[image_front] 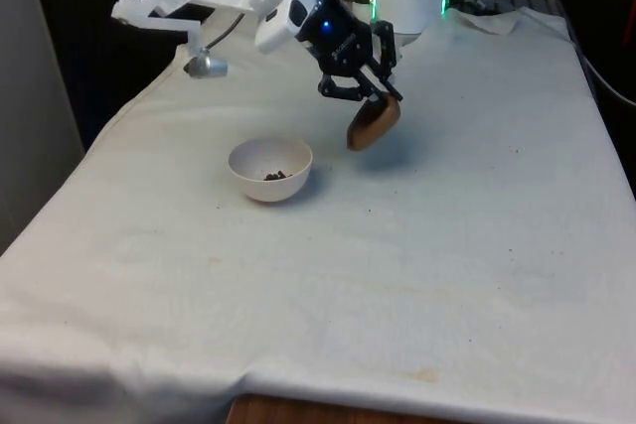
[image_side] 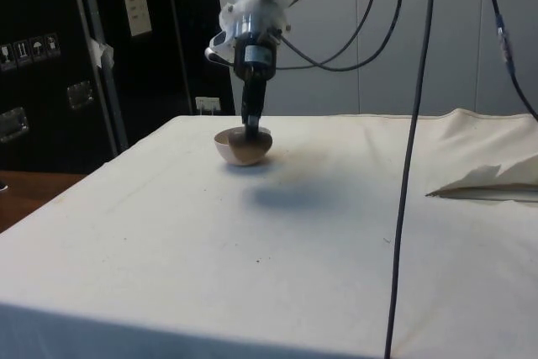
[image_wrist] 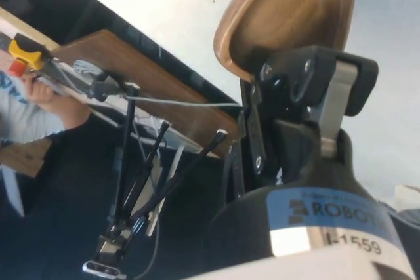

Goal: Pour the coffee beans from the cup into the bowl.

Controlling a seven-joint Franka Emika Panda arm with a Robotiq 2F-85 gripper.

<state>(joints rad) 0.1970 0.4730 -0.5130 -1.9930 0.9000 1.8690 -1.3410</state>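
Coffee beans (image_front: 274, 175) lie as a small dark heap in the white bowl (image_front: 248, 159), which sits on the cloth-covered surface (image_front: 328, 275) toward the front view's left. Just to its right, the brown cup (image_front: 374, 123) hangs above the cloth, tipped over on its side (its mouth turned toward the bowl), clear of both bowl and cloth. Its rim is clamped between the fingers of the end effector (image_front: 376, 93); the wrist view shows a person's hand (image_wrist: 41, 90) beyond the surface's edge.
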